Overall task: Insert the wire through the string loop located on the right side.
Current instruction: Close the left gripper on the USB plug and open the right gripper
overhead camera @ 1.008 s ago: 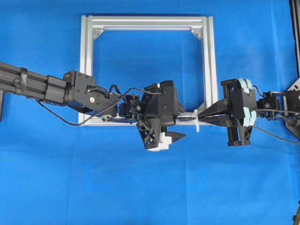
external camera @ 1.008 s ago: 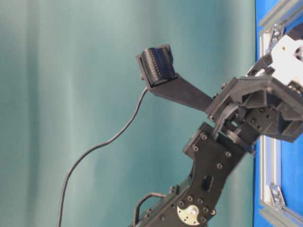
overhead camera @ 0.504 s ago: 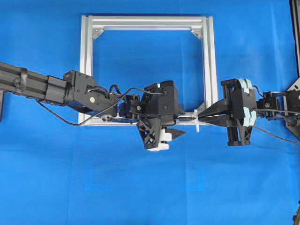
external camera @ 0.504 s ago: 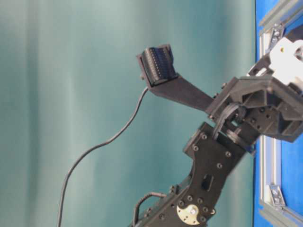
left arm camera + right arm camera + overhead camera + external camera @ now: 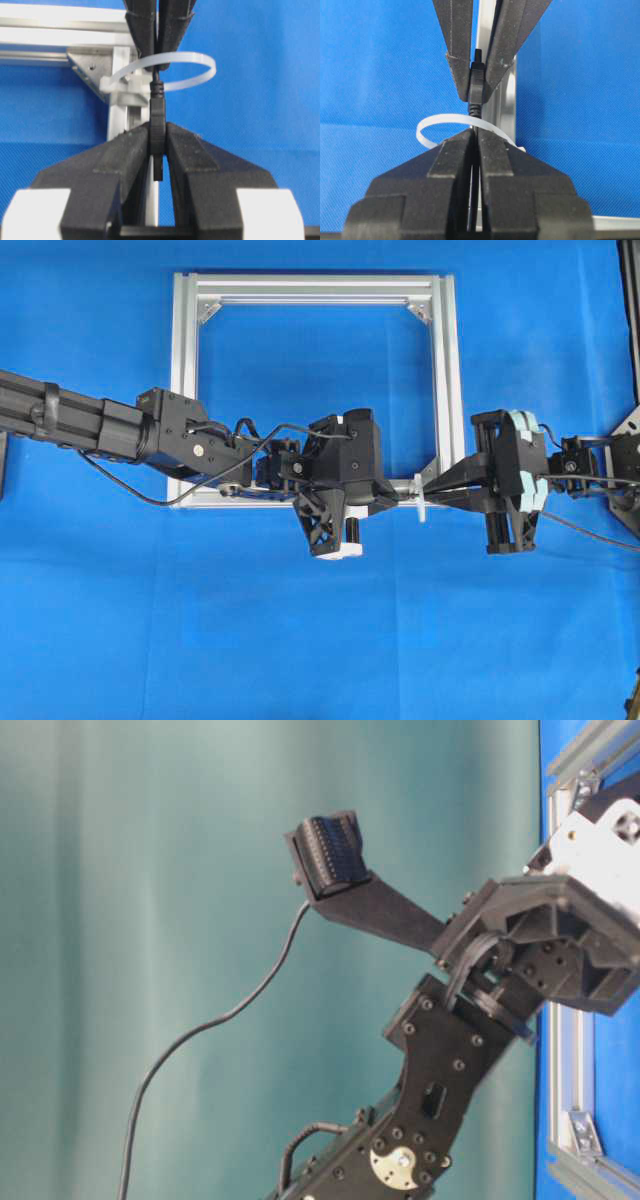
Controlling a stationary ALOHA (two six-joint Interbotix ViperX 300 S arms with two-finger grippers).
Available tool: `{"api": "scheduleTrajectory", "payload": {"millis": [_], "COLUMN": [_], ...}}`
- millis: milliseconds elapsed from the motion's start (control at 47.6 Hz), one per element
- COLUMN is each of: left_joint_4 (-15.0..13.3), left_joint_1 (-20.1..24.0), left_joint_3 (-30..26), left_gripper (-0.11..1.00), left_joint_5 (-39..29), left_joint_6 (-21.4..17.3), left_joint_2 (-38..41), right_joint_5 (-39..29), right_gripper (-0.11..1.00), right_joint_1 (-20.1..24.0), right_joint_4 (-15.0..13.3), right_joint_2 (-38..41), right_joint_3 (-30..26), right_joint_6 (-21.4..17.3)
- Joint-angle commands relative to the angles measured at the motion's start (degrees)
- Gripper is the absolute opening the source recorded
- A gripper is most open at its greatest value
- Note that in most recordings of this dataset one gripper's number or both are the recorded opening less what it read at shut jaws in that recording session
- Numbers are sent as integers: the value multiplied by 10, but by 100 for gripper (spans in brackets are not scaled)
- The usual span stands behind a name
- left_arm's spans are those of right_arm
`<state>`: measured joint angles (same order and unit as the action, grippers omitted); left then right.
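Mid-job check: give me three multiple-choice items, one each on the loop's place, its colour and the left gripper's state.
1. Where is the loop?
A. between the two grippers
B. left of both
C. right of both
2. What colour is the loop?
A. red
B. white
C. black
3. The left gripper is:
A. wide open
B. shut on nothing
C. shut on the wire

Answers:
1 A: the loop rings the wire between the left gripper and the right gripper.
2 B: it shows white in both wrist views.
3 C: its fingers pinch the wire's plug end.
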<state>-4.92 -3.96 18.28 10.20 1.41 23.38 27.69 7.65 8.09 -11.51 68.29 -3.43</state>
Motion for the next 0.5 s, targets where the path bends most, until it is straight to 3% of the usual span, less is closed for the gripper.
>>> {"api": "scheduleTrajectory", "payload": {"millis": [0, 168, 252, 315, 483], "left_joint_4": [1, 1, 2, 1, 1], "left_joint_1": [-1, -1, -1, -1, -3], "left_joint_3": [-12, -12, -12, -12, -6], "left_gripper": [8, 8, 8, 8, 8], "left_joint_5": [5, 5, 5, 5, 5], "left_joint_6": [-1, 0, 0, 0, 0], "left_joint_2": [-10, -11, -11, -11, -18], "right_joint_5": [2, -9, -17, -23, -58], "right_gripper": [-4, -3, 5, 16, 68], "right_joint_1": [-3, -3, -3, -3, -3], "right_joint_4": [0, 0, 0, 1, 2], "right_joint_2": [-10, -18, -20, -20, -21], "right_joint_3": [-4, -2, -2, -2, -4], "right_joint_6": [2, 1, -1, -1, -2]}}
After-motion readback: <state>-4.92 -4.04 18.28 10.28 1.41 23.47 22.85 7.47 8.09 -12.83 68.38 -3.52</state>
